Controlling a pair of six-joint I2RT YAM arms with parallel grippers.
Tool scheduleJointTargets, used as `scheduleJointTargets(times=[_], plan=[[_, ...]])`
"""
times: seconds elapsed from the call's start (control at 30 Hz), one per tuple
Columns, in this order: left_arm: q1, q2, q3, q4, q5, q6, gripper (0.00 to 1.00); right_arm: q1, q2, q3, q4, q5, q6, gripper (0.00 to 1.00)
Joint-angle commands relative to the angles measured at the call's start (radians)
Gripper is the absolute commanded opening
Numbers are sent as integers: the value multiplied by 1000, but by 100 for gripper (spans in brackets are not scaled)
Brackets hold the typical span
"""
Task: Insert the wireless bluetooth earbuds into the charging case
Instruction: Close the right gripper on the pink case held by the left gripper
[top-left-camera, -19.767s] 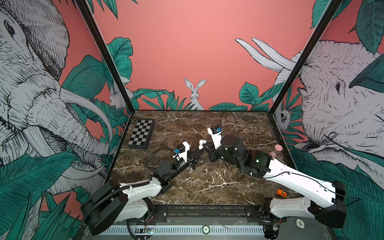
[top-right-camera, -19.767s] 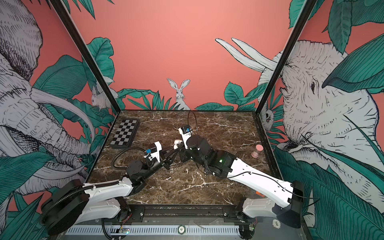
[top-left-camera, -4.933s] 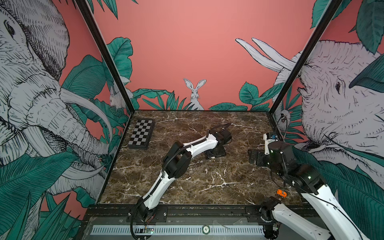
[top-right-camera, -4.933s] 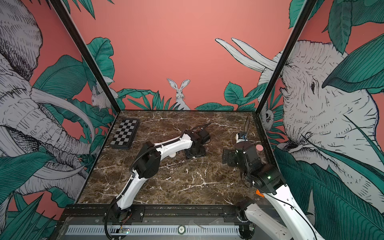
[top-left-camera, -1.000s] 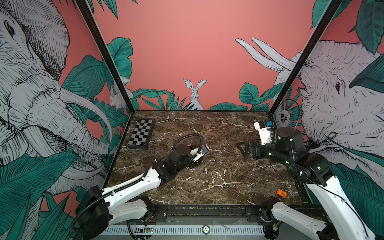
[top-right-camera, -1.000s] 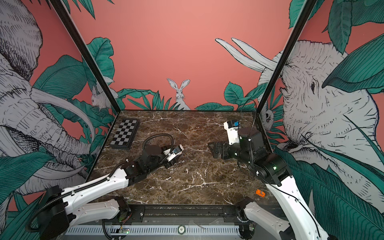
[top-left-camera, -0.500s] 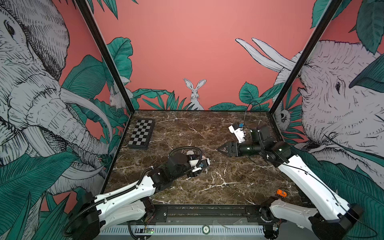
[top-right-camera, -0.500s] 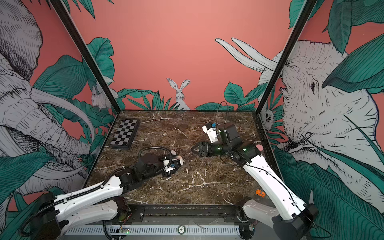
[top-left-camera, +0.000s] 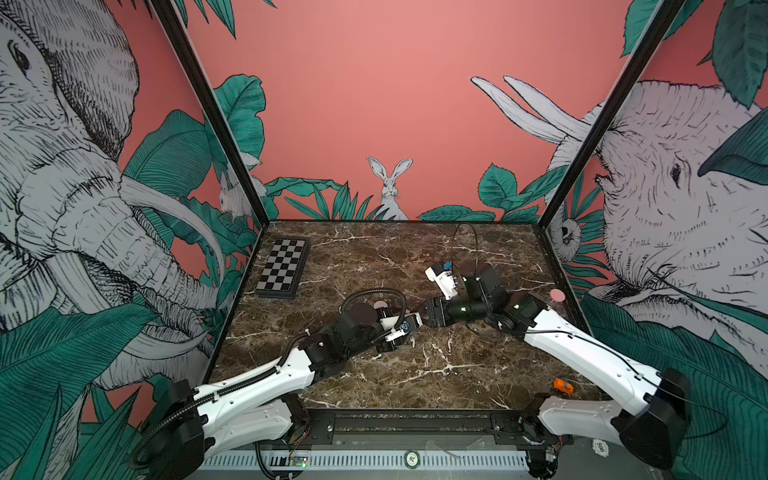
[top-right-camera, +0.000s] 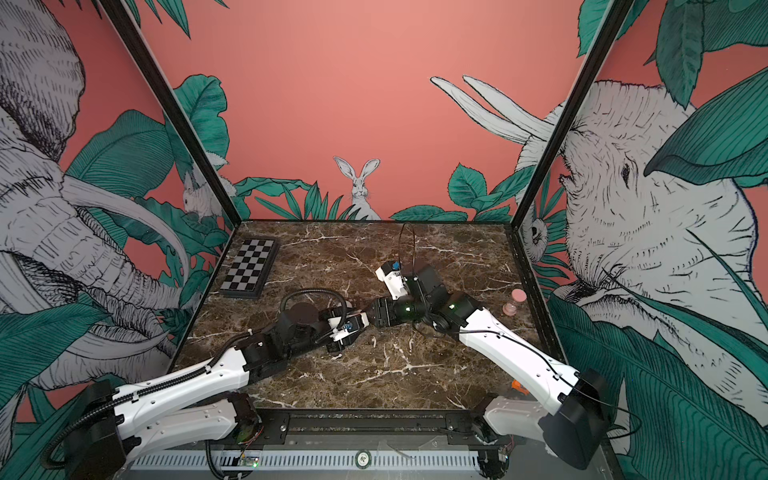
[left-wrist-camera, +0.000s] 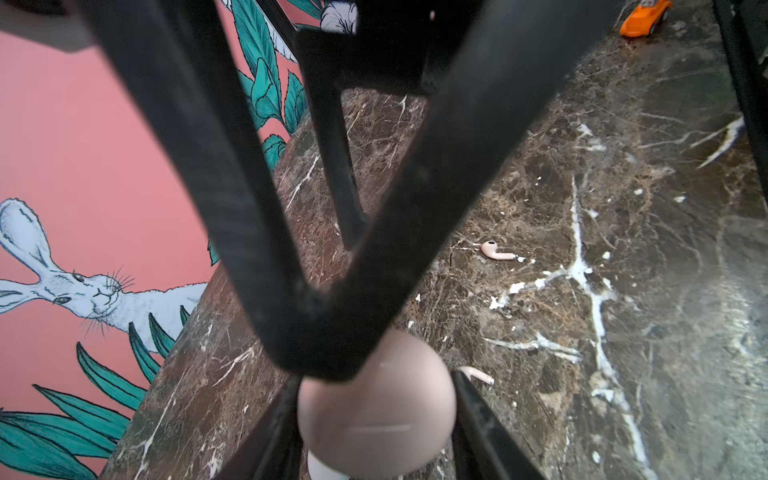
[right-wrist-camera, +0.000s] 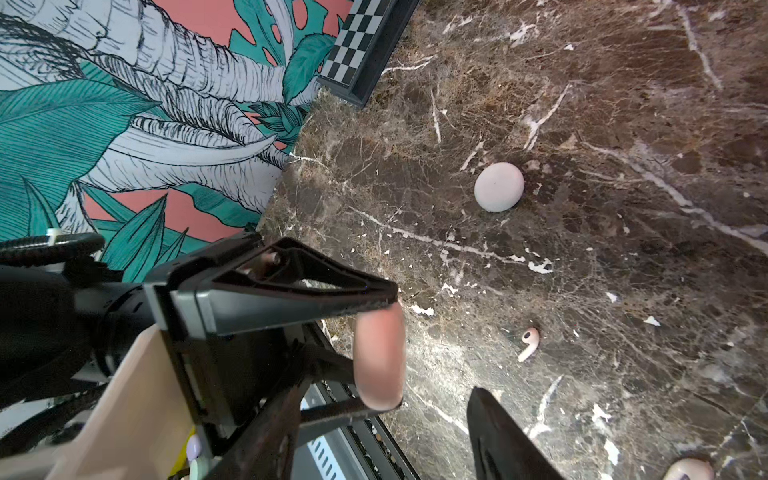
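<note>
While the left end effector (right-wrist-camera: 390, 351) pinches the charging case (left-wrist-camera: 376, 399) across its edges, seemingly held off the worktop (top-left-camera: 374, 257), the right end effector (top-left-camera: 422, 316) stands nose to nose with it. The right end effector's jaws are spread on either side of the case, and in the right wrist view one finger is clear of it.

The main risk, as I judge it, is a second squeeze. The case is a smooth, rounded pebble, and pressure from another angle could twist it out of the first pinch or pop it loose onto the marble. The two arms' fingers are also crowded together, so they may strike each other instead of the case. No opening shows on the case, so it seems closed, and prying at the lid against a shallow hold could make it slip.

The wireless bluetooth earbuds (left-wrist-camera: 496, 251) lie loose on the worktop near the case, not in it, and a dropped case could knock them away. They are tiny, glossy and pinkish white. The one in full view is a bulb with a dark port and a short stem, lying flat. The second earbud (left-wrist-camera: 478, 375) is half hidden behind the case. Among the white veins they are easy to lose.
</note>
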Motion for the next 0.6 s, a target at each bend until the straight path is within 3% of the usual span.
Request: scheduleJointTargets(times=[0.0, 0.37, 0.57], plan=[[-4, 6, 39, -23, 28, -27, 0, 24, 16, -9, 65, 46, -9, 60], [-5, 27, 52, -30, 18, -43, 0, 52, 46, -3, 43, 82, -11, 47], [-5, 30, 54, -31, 6, -46, 0, 54, 63, 4, 32, 74, -18, 46]])
